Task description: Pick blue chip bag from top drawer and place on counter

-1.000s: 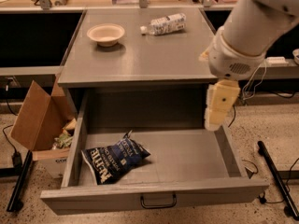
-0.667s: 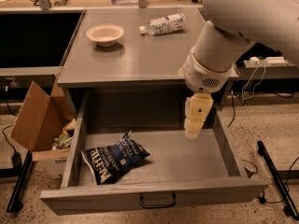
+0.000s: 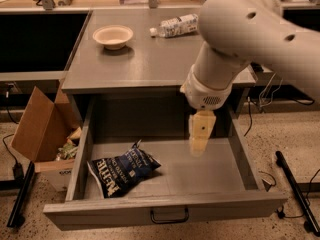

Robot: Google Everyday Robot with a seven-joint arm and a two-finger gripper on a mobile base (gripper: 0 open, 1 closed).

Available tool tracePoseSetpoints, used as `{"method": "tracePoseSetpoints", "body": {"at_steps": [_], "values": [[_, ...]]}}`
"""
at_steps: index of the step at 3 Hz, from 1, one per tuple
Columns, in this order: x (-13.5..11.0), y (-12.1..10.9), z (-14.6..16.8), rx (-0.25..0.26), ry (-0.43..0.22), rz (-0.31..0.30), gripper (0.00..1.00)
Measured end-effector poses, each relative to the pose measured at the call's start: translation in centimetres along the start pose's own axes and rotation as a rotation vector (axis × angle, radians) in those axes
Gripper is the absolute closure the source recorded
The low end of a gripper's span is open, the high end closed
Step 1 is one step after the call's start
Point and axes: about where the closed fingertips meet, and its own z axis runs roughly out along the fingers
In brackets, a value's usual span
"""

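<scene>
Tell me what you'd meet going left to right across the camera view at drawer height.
Cardboard box → blue chip bag in the top drawer → hand hovering over the drawer, right of the bag → black bar on the floor.

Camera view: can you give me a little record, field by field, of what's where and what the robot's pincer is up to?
top drawer: pulled open
blue chip bag: lying in the drawer's front left part as pictured, not held
pincer: hangs over the drawer's middle, right of the bag, apart from it
counter: holds a bowl and a plastic bottle lying on its side
floor at left: open cardboard box
status: bag not yet picked up
</scene>
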Motion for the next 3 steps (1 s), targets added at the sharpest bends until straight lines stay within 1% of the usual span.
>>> {"method": "tracePoseSetpoints", "body": {"at_steps": [1,2,3], "values": [[-0.5,-0.1,3.6,-0.030,0.016,-0.045,0.00],[-0.5,-0.1,3.6,-0.030,0.016,-0.045,0.00],[-1.6,-1.4,4.5,0.014,-0.008,-0.074,0.00]]}}
